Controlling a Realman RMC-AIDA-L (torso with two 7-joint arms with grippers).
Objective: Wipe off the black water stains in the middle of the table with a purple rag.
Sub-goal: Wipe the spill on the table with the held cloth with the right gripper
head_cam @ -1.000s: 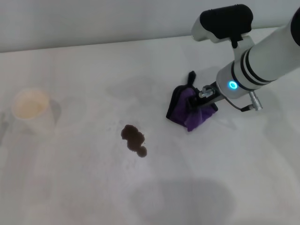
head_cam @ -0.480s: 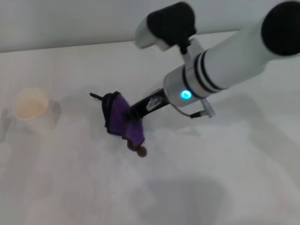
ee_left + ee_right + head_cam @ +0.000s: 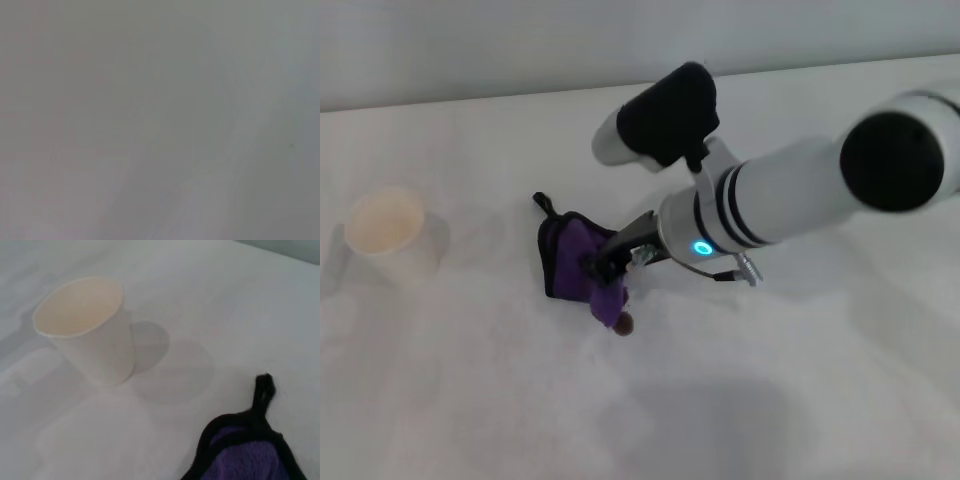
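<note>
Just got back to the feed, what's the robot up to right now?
The right gripper holds the purple rag pressed on the table, over the black water stains. Most of the spill is covered by the cloth; only a small dark blob shows at the rag's near edge. A white paper cup stands upright off to the robot's left, apart from the rag. The left arm is not in the head view.
</note>
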